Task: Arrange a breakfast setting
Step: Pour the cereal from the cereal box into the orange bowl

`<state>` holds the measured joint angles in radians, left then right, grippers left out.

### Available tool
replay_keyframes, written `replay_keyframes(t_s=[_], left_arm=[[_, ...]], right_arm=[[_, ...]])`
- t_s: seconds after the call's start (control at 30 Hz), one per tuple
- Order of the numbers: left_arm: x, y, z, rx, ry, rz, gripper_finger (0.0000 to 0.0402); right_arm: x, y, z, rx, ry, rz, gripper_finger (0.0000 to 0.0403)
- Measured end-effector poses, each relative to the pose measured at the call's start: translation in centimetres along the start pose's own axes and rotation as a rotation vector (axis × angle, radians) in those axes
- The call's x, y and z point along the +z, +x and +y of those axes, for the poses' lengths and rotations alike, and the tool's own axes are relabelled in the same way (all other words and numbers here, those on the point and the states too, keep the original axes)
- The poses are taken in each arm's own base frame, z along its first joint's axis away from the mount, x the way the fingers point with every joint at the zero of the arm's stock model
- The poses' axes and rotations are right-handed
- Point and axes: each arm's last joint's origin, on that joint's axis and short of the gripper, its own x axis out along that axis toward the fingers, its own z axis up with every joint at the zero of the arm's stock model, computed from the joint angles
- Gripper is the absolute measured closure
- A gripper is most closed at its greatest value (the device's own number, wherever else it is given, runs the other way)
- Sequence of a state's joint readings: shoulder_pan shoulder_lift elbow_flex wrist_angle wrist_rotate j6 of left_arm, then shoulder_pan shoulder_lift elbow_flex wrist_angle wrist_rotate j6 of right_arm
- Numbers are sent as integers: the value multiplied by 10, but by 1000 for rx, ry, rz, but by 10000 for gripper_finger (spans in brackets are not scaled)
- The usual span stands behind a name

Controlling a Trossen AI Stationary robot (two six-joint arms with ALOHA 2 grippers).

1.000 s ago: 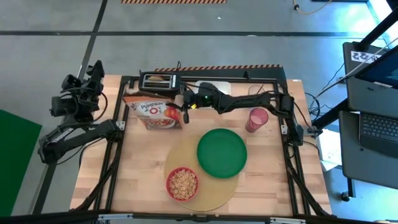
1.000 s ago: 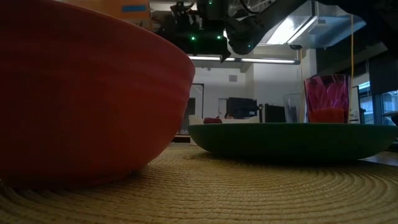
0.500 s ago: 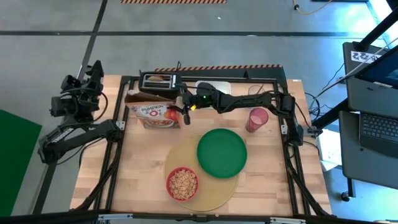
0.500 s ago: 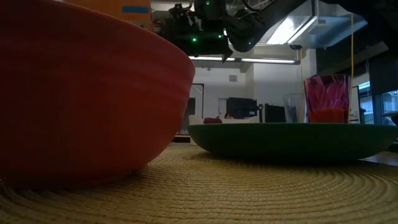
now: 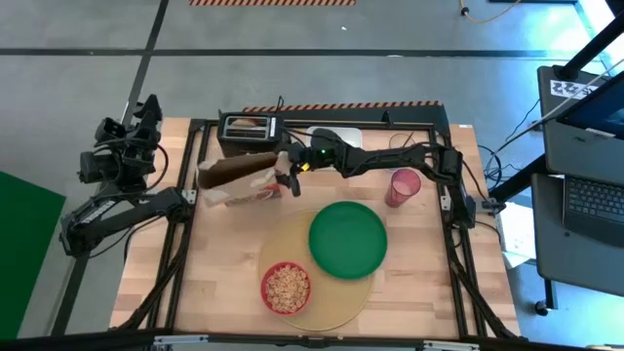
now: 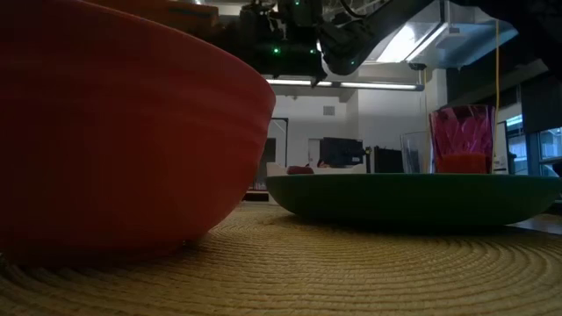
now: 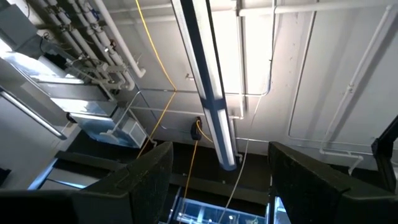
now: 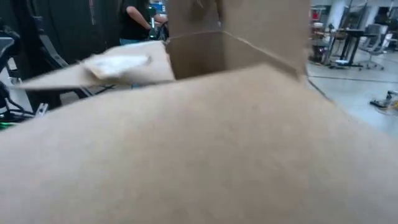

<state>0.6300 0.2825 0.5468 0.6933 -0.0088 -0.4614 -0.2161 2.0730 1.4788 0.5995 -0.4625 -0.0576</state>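
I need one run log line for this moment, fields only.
right tool: opening at cereal box, box tipped | left tool: parked off table's left edge | red bowl: cereal in it, on mat | green plate: bare

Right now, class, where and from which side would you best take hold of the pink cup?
Grip the pink cup across its side wall, midway up, coming from its right, where the table is bare. It stands upright and apart from the green plate; the right claw is busy at the cereal box.
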Motion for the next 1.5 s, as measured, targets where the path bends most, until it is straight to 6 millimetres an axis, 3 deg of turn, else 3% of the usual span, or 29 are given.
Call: replay_keyframes(t_s=[0.23,0.63,0.83,1.3,1.5], left_arm=[[-4,2,2,8,0,15,145],[-10,7,5,18,-2,35,145],[-10,7,5,18,-1,36,145],[-11,7,5,19,-1,38,145],[-12,7,6,25,-1,50,145]], right_arm=[[1,0,1,14,7,-5,54],[21,-5,1,-7,-49,-70,52],[22,-6,2,11,-82,-61,52],[8,-8,5,86,-82,105,52],[16,-26,3,81,-135,264,52]])
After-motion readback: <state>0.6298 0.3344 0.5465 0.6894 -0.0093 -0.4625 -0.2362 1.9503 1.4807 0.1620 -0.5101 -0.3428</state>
